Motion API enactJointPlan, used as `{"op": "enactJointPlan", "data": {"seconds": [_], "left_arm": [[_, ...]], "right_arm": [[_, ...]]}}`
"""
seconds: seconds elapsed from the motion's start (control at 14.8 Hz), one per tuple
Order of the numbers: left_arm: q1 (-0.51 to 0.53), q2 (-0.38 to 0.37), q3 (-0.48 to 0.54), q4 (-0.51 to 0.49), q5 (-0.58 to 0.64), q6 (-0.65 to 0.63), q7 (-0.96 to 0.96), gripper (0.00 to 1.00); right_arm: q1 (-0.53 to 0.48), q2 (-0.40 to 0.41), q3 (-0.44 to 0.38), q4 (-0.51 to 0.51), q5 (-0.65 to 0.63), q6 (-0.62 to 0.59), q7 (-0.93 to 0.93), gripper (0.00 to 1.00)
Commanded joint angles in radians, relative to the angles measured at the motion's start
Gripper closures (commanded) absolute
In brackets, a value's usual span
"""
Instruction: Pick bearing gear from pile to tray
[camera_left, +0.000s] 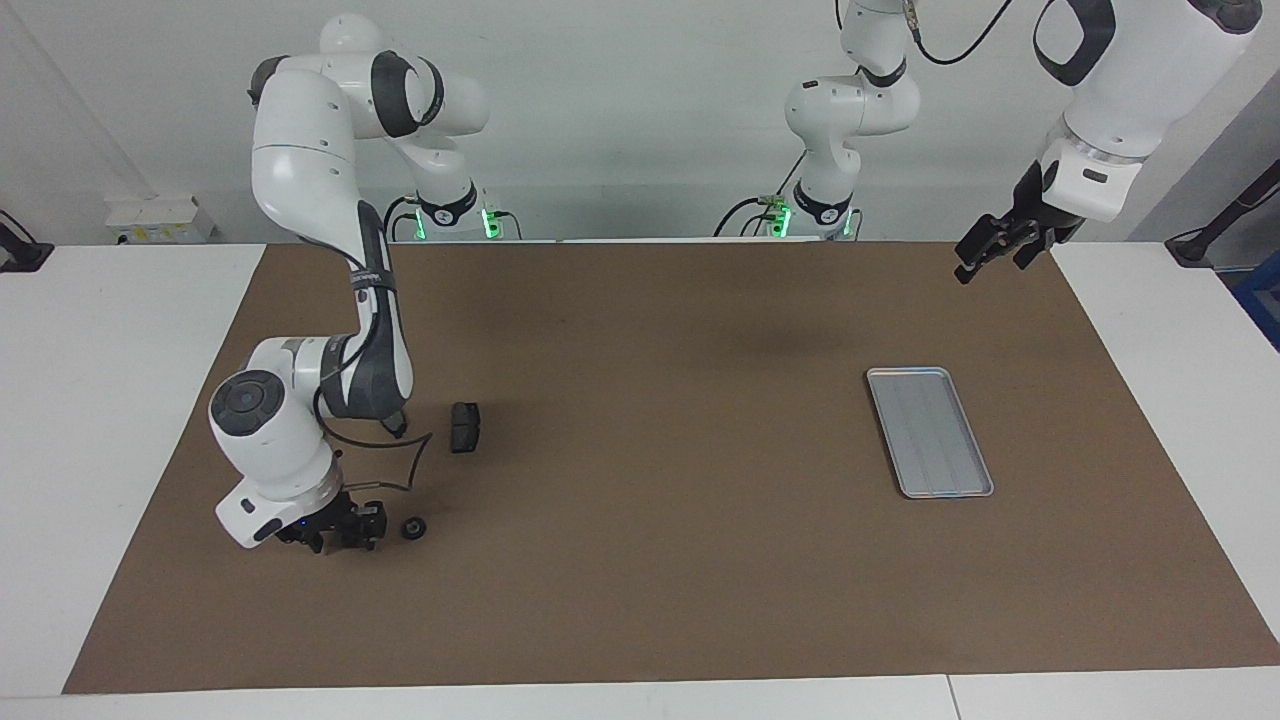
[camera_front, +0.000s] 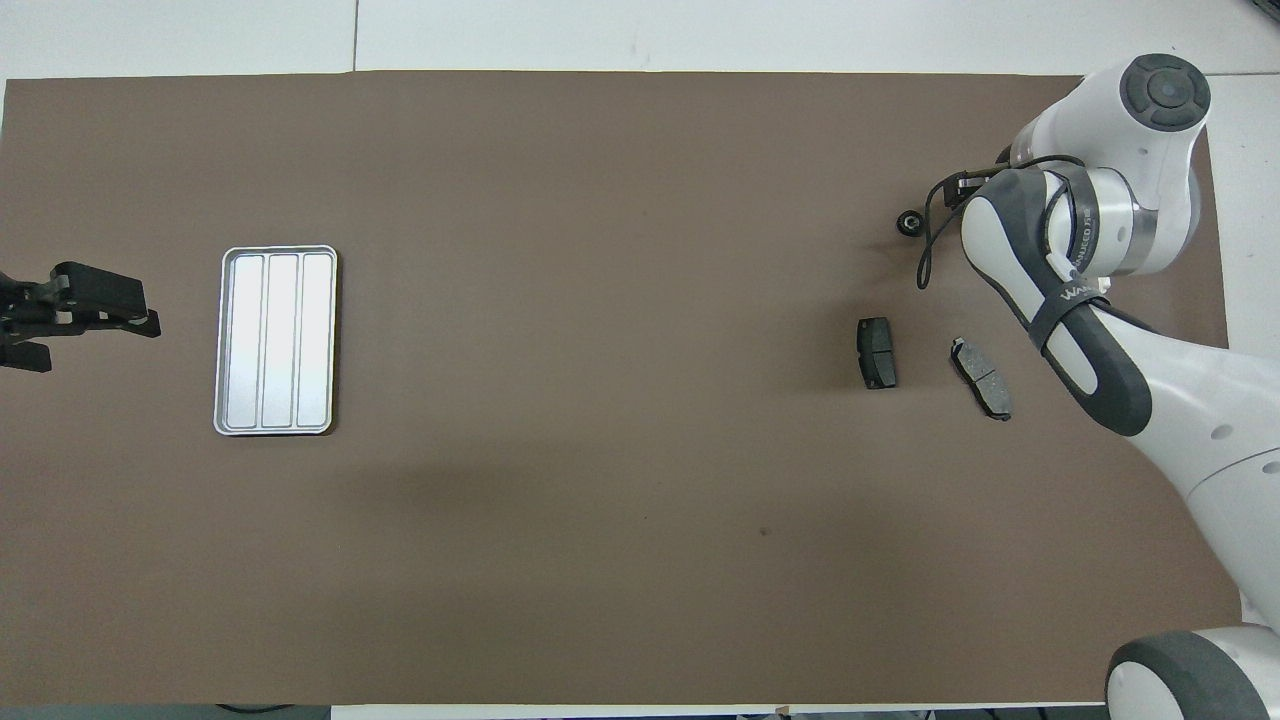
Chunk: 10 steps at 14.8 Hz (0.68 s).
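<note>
The right end effector (camera_left: 340, 532) is down low at the right arm's end of the surface (camera_left: 90, 400), just beside a small black round piece (camera_left: 411, 528) that lies on the brown mat (camera_left: 640, 560). From the facing side its fingers are a dark cluster under the white wrist, and I cannot tell how far apart they stand or whether they have hold of anything. From overhead the arm's own elbow covers it almost wholly; only a bit of black hardware and a looping cable show next to the round piece (camera_front: 908, 224).

Nearer to the robots than that piece lie two dark brake pads. One brake pad (camera_left: 465, 427) is plain in both views. The other brake pad (camera_front: 981, 377) shows only from overhead; in the facing view the right arm's forearm hides it.

The tray (camera_left: 930, 431) lies flat toward the left arm's end of the mat, with nothing in it, well apart from the parts.

The left end effector (camera_left: 985, 252) waits in the air over the mat's edge at its own end, its fingers spread open and holding nothing. Overhead, it (camera_front: 75, 310) is cut off at the picture's edge.
</note>
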Motion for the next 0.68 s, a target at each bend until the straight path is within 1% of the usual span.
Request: {"op": "enactJointPlan", "data": {"seconds": [0.0, 0.47, 0.61], "left_arm": [[0.006, -0.017, -0.006, -0.005, 0.005, -0.015, 0.003, 0.00], [0.006, -0.017, -0.006, -0.005, 0.005, -0.015, 0.003, 0.00], [0.006, -0.017, -0.004, -0.005, 0.005, -0.015, 0.004, 0.00]], "right_arm": [[-0.015, 0.017, 0.012, 0.014, -0.013, 0.023, -0.005, 0.42], [-0.015, 0.013, 0.012, -0.010, -0.002, 0.023, -0.002, 0.42], [-0.018, 0.010, 0.012, -0.010, -0.002, -0.003, -0.003, 0.42]]}}
